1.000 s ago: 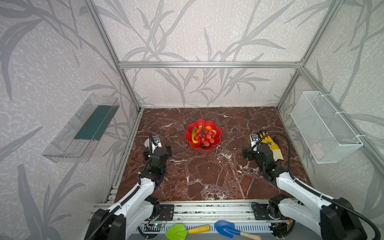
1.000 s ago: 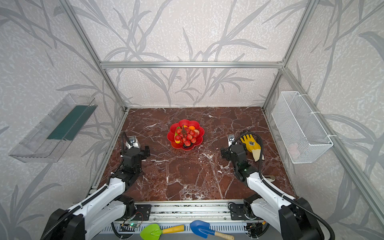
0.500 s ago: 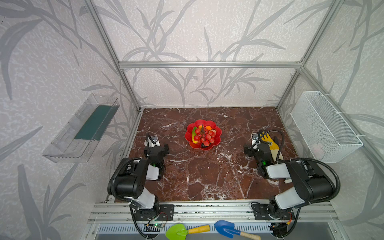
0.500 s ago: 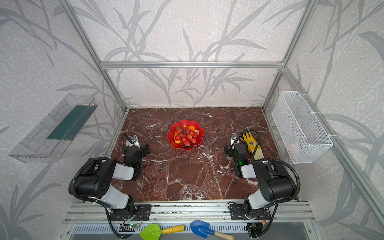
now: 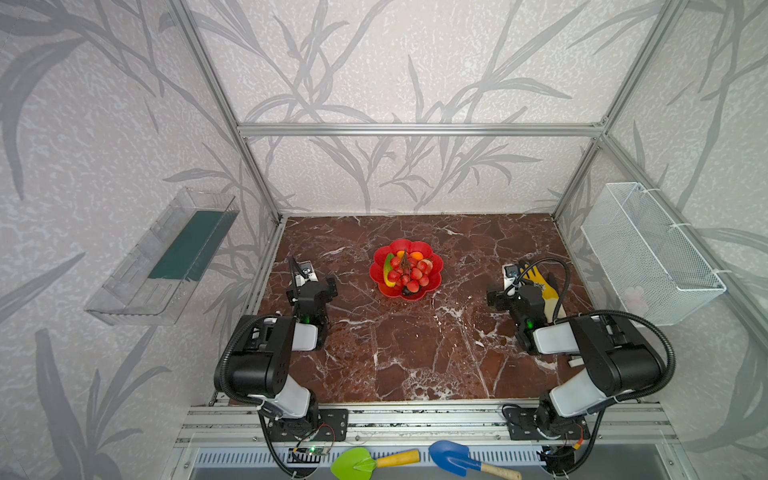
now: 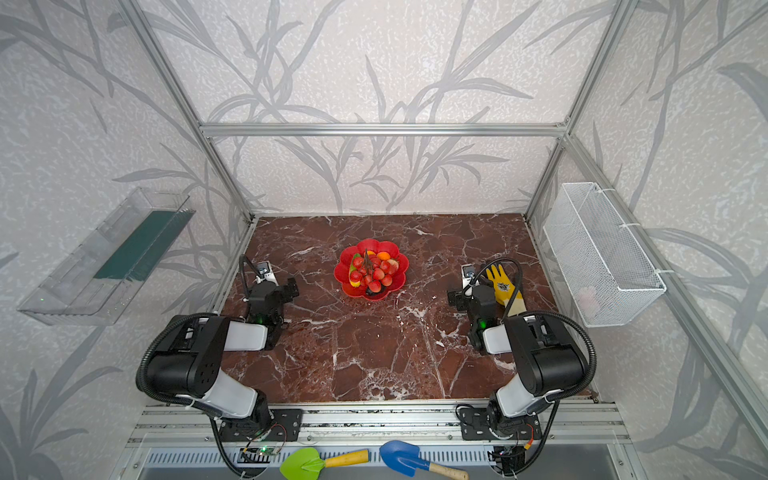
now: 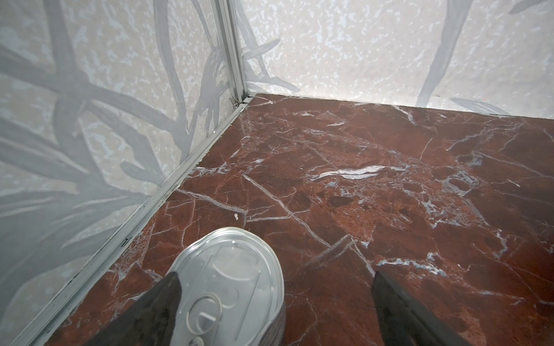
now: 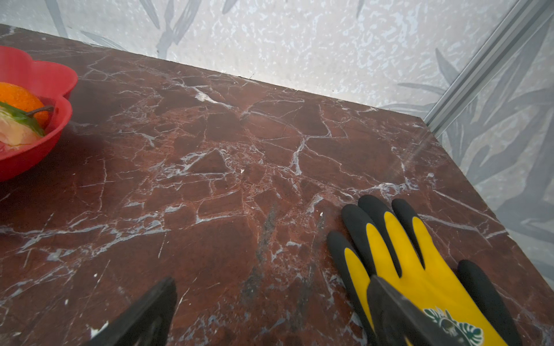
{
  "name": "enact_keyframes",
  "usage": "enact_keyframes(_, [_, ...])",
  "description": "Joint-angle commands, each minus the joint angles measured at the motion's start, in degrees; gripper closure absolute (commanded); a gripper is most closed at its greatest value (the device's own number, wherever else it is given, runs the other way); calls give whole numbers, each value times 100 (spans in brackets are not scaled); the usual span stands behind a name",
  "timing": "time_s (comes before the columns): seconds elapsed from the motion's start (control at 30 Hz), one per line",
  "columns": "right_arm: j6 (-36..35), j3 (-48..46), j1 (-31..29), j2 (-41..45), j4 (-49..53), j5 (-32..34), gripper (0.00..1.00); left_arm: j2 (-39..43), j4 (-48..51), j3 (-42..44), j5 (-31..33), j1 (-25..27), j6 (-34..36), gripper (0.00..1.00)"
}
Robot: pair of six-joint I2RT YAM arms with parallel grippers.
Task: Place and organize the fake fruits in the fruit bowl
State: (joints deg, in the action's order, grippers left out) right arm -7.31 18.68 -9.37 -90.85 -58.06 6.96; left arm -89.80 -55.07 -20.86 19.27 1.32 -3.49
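The fruit bowl, a red scalloped dish, stands mid-table in both top views. The fake fruits lie piled in it: a red berry cluster, a small orange and a green-yellow oblong. The right wrist view catches the bowl's rim and the orange. My left gripper is open, left of the bowl, one finger over a tin can. My right gripper is open, right of the bowl, holding nothing.
A silver tin can sits by the left wall rail. A yellow and black glove lies under my right gripper's outer finger. A wire basket and a clear shelf hang on the walls. Green and blue shovels lie past the front rail.
Both arms have folded back from a stretched pose, their elbows now raised near the front rail. The grippers stay open and about where they were. The bowl and fruits have not moved.
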Motion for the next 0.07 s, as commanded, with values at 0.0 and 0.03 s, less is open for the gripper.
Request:
enact_keyframes(0.0, [10, 56, 31, -61, -325, -46, 1, -43, -90, -17, -84, -49, 12, 1])
enact_keyframes(0.03, [10, 57, 31, -35, -272, -67, 1, -48, -114, -21, -89, -45, 23, 1])
